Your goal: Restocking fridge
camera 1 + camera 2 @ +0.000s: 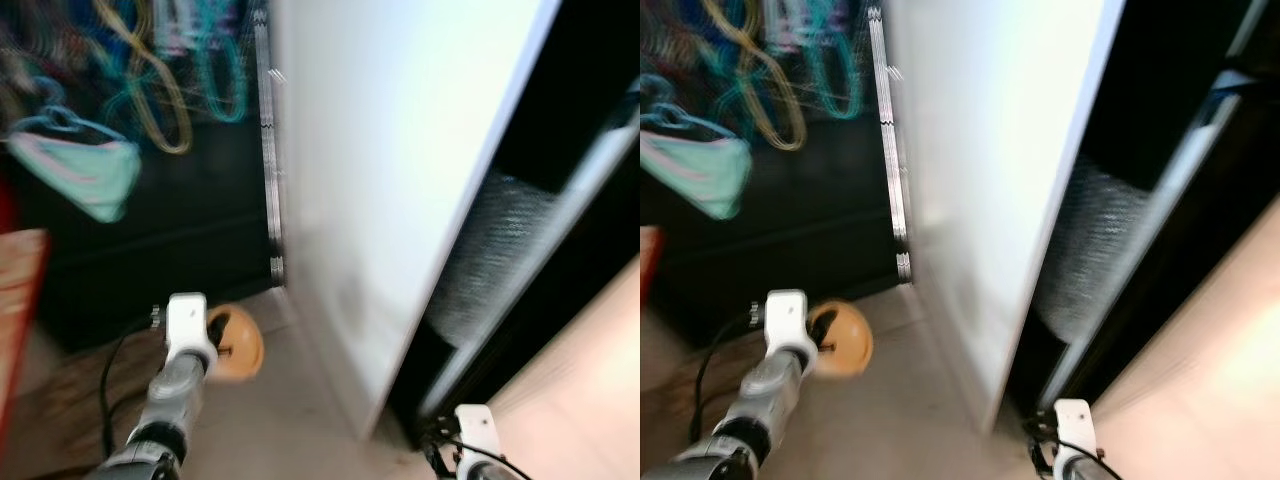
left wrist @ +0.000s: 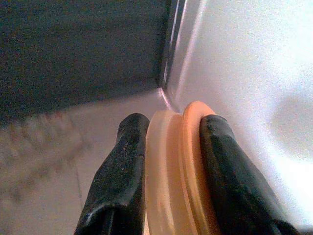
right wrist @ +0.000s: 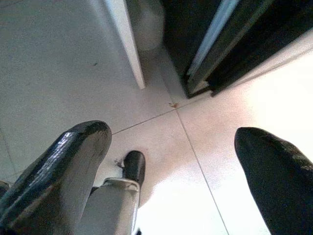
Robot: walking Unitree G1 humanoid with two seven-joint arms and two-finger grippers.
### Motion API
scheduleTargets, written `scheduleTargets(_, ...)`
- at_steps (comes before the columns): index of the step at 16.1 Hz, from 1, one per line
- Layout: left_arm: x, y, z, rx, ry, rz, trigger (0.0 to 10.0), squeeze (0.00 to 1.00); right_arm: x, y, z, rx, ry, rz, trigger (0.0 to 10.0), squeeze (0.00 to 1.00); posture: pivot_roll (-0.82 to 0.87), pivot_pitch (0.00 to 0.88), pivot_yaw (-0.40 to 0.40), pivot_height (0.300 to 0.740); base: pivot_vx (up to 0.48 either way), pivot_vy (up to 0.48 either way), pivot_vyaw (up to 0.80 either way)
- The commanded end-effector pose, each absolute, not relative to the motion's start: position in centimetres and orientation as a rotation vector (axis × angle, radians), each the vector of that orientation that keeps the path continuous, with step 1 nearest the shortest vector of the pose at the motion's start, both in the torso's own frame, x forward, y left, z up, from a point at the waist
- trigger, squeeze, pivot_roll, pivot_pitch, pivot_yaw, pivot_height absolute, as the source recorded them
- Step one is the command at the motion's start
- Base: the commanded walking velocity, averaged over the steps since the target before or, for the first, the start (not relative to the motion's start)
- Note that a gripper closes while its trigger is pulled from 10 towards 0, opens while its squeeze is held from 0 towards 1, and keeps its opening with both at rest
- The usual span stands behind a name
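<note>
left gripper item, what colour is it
Orange round item, clearest in the left wrist view.

Silver left arm (image 1: 175, 390) with white wrist block and black cable — glossy, rounded black fingers (image 2: 117, 176).

Orange round item (image 2: 183, 171) sits clamped btwn my left gripper (image 2: 171, 166) fingers, one black finger (image 2: 120, 171) on its paler side, other on the deeper orange side. It's disc-like, w/ a pale peach layer and a brighter orange rim edge-on to my wrist cam; can't tell exactly what it is. From my head cam it's (image 1: 236, 343) a blurred orange blob low down, above the tiled floor, just beside the white fridge door's (image 1: 400, 180) lower corner. Door stands open, tall & plain white, its edge toward me; dark gap to its right w/ a grey bubble-wrapped thing on the floor.
</note>
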State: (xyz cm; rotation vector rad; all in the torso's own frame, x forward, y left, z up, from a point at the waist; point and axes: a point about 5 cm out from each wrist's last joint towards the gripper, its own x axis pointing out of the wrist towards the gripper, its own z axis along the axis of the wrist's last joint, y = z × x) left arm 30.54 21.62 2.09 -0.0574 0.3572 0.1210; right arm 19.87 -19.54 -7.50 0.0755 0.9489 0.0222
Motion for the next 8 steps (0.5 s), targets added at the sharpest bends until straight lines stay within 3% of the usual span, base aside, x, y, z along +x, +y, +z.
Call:
scheduleTargets(1, 30.0, 22.1, 1.4, -0.081, 0.397, 0.148, 10.0, 0.0, 19.6, -19.6, -7.6, 0.074, 0.958, 0.022, 10.0, 0.0, 0.04, 0.0, -0.003, 0.74, 0.0, 0.0, -0.79)
scheduleTargets(8, 26.2, 22.2, -2.6, -0.152, 0.619, 0.225, 10.0, 0.0, 19.4, -19.5, -7.8, 0.084, 0.956, 0.011, 10.0, 0.0, 0.02, 0.0, 0.009, 0.74, 0.0, 0.0, -0.79)
